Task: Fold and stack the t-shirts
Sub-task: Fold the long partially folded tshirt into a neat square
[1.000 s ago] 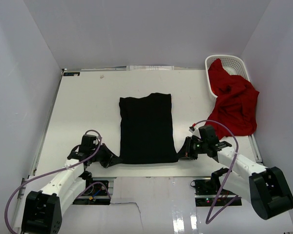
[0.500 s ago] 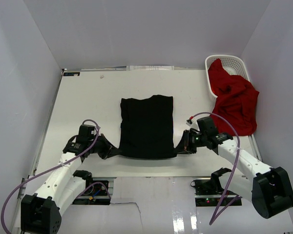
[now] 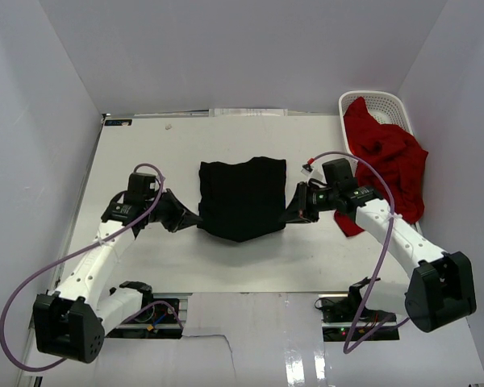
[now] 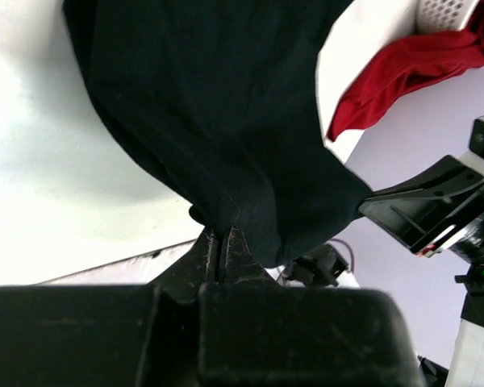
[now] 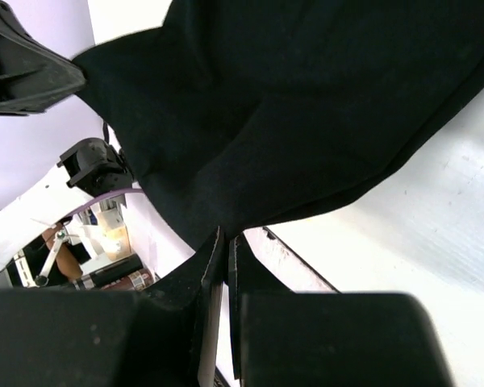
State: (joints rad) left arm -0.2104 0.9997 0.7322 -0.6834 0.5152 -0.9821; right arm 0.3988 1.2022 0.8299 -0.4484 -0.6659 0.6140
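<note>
The black t-shirt (image 3: pixel 242 193) sits in the middle of the table (image 3: pixel 145 153). Its far part lies flat while its near edge is raised and strung between the two arms, sagging in a shallow curve between them. The left gripper (image 3: pixel 196 219) has its fingers pressed tight together on the shirt's near-left corner. In the left wrist view the cloth bunches into a small knot right at the fingertips and fans out from there. The right gripper (image 3: pixel 285 217) is clamped in the same way on the near-right corner, with the fabric pulled to a point where the two fingers meet. The very bit of cloth each one pinches is buried between the fingers. The shirt is so dark that its creases and seams are hard to pick out, apart from a few soft folds running from the corners. From above it looks like a wide, short block with a slightly wavy far edge. Off to the right, the red t-shirt (image 3: pixel 390 165) lies crumpled, spilling out of a white lattice basket (image 3: pixel 391 103) in the far right corner and down onto the table. It hides much of the basket's inside, and the right arm crosses in front of its lower edge.
</note>
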